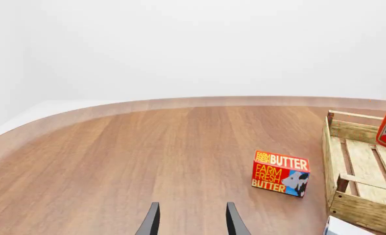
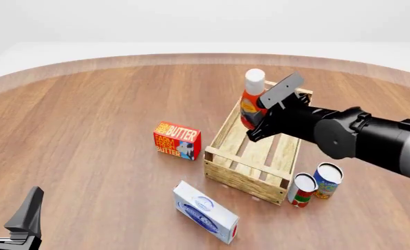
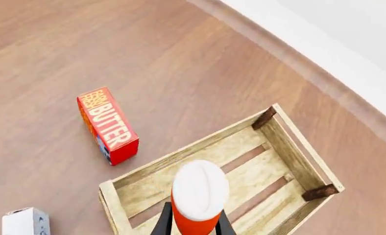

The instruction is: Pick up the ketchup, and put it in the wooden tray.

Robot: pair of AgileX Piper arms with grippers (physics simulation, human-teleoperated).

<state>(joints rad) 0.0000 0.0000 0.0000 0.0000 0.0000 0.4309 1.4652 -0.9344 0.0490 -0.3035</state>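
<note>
Holding the ketchup (image 2: 252, 101) in my right gripper (image 2: 259, 115), fingers clamped on its body, I have it upright in the air above the tray (image 2: 243, 174), over the far half. In the right wrist view its white cap (image 3: 200, 189) sits over the slats. My left gripper (image 2: 11, 219) is low at the near left of the table (image 2: 87, 120), fingers spread, nothing in it. The butter box (image 2: 177, 140) stands left of the tray, two cans (image 2: 316, 185) at its near right corner, and a white box (image 2: 205, 212) in front.
</note>
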